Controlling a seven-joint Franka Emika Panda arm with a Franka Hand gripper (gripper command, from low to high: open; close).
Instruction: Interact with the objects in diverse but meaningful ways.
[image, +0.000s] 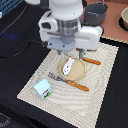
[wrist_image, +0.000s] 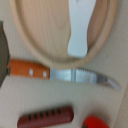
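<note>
Your white robot arm (image: 67, 22) hangs wrist-down over the beige woven placemat (image: 95, 92), its bulky head covering part of it beyond the round tan plate (image: 80, 74). The gripper (image: 70, 51) sits just above the plate; its jaws are wide apart.

On the plate lies a little white bottle-like piece (image: 69, 65), smooth and flat, with a narrow neck. The wrist view shows it (wrist_image: 80, 25) on the plate's pale wood-toned surface (wrist_image: 37, 30).

Just beside the plate lies a knife (wrist_image: 60, 74) with a glossy orange handle and serrated metal blade. Near it are a dark brown ridged sausage (wrist_image: 46, 116) and the edge of a shiny red tomato (wrist_image: 98, 122).

In the exterior view, an orange-handled fork (image: 69, 82) lies beside the plate, and a pale-blue-and-white milk carton (image: 43, 89) stands near the placemat's corner.
</note>
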